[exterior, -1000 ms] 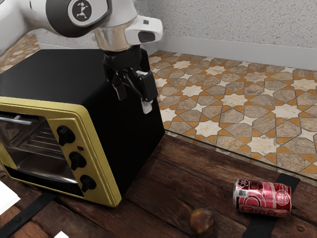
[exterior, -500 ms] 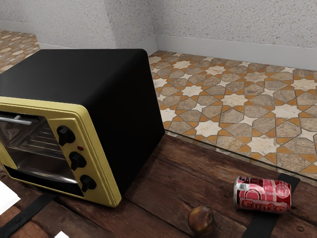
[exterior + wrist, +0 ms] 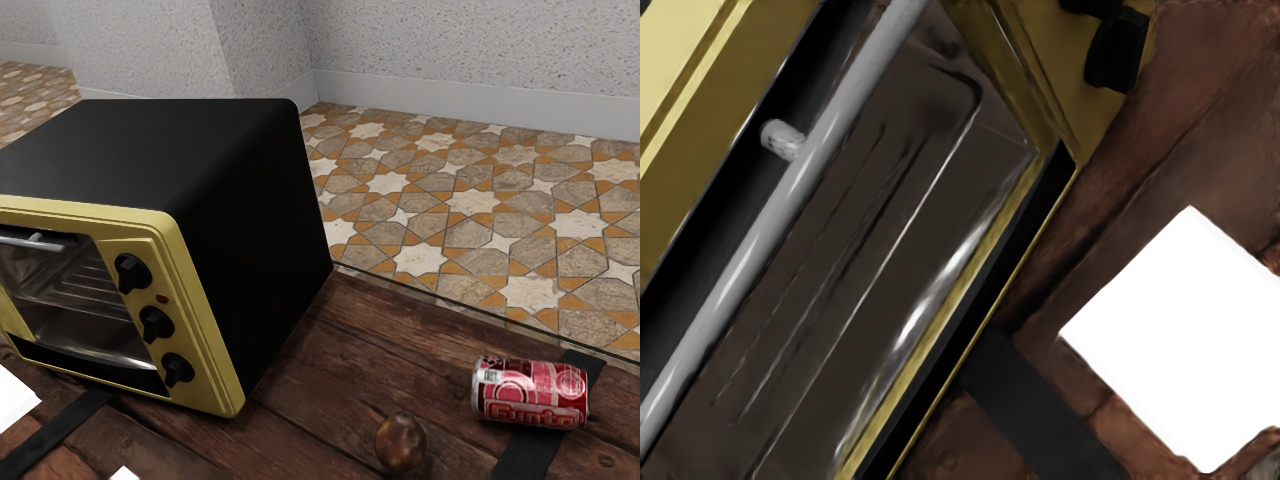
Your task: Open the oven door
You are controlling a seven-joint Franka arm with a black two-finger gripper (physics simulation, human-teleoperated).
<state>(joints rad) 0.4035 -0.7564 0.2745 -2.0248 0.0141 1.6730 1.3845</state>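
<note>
One silver handle [image 3: 778,210] is seen across the oven door [image 3: 855,250]; the oven [image 3: 250,220] is stood by the table's [image 3: 320,370] far edge. Whether the gripper is spread or pressed together, or what is touched, cannot be told. Both handle ends are cropped in the wrist view; racks are barely made out.

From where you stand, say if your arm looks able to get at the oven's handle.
Likely yes: in the wrist view the handle stands before the door with nothing across it, and the white object sits beyond the door's lower edge.
</note>
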